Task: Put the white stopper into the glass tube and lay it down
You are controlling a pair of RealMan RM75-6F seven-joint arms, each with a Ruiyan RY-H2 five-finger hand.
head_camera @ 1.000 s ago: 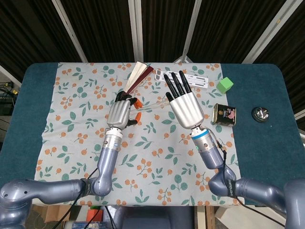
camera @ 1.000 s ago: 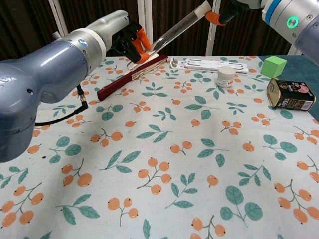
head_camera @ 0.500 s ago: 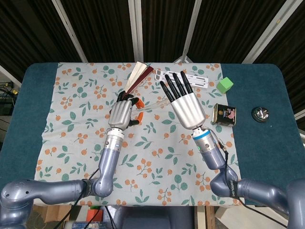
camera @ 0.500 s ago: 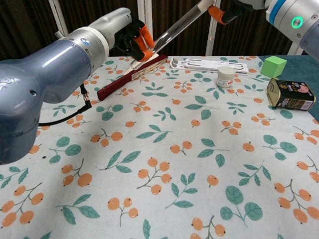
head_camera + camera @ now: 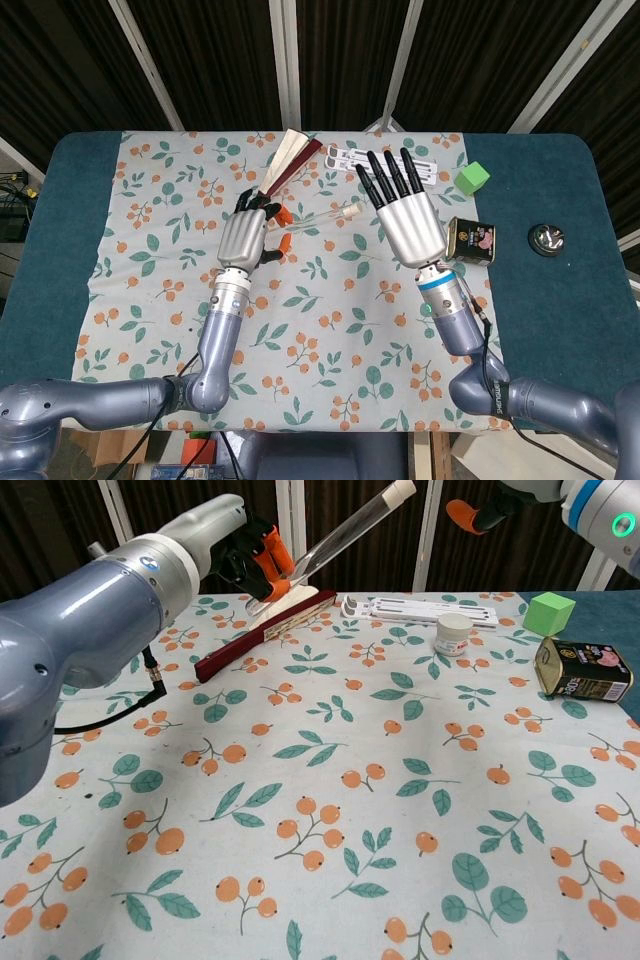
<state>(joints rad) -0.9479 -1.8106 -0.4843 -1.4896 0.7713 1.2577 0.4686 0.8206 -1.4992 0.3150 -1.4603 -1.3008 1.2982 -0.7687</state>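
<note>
Left hand (image 5: 243, 236) pinching stoppered glass tube (image 5: 318, 216), right hand (image 5: 405, 212) spread, fan (image 5: 262, 635) beneath

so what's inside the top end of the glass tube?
White stopper plugs the raised end of the glass tube; left hand holds it near the lower end.

The desk (image 5: 560, 300) is dark teal under a white cloth (image 5: 330, 810) with orange berries and green leaves. Near the cloth's far edge: a green cube (image 5: 549, 612), a white stopper (image 5: 400, 490), black fingers (image 5: 392, 172) with orange tips.
</note>
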